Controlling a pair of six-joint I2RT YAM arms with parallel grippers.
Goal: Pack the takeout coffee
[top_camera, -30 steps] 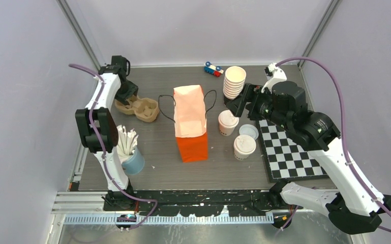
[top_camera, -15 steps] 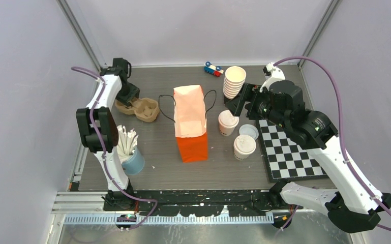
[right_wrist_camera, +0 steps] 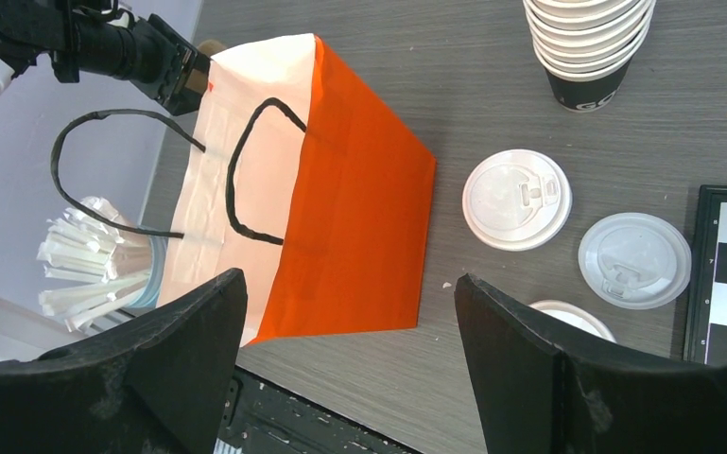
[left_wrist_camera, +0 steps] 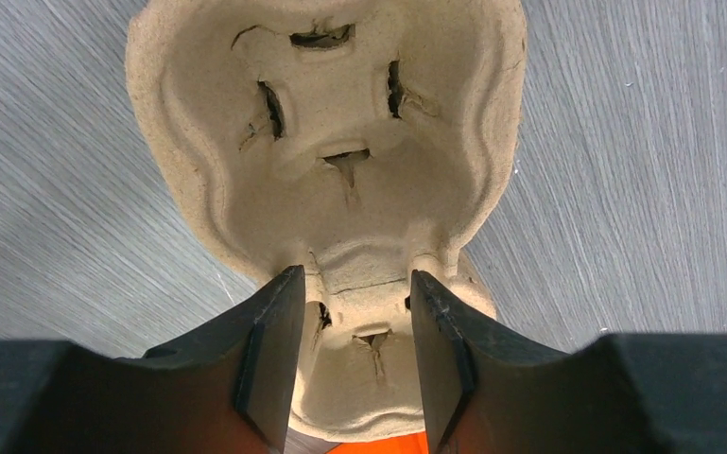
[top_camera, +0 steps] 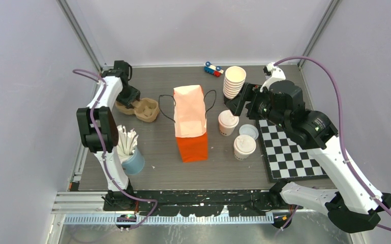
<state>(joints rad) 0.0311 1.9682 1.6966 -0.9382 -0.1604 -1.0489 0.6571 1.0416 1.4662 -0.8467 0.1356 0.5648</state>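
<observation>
Our lidded coffee cups (top_camera: 228, 122) stand right of desk centre: likely light and crushable, so we take the sidewall gently. Right hand (right_wrist_camera: 348, 284) hangs released; left hand (left_wrist_camera: 356, 279) straddles the pulp carrier (left_wrist_camera: 326, 142), and we cannot tell its grip.

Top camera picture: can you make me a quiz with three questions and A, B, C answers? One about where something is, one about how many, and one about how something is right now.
1. Where is the brown cup carrier?
A) beside the orange bag, on the left arm's side
B) inside the bag
C) on top of the bag

2. How many lidded cups are there?
A) one
B) two
C) five

3. How is the right gripper?
A) shut on a lid
B) shut on the bag's handle
C) open, holding nothing

Answers:
1 A: the carrier sits left of the bag.
2 B: two capped cups stand right of the bag, with one loose lid between them.
3 C: its fingers are spread wide, gripping nothing.
</observation>
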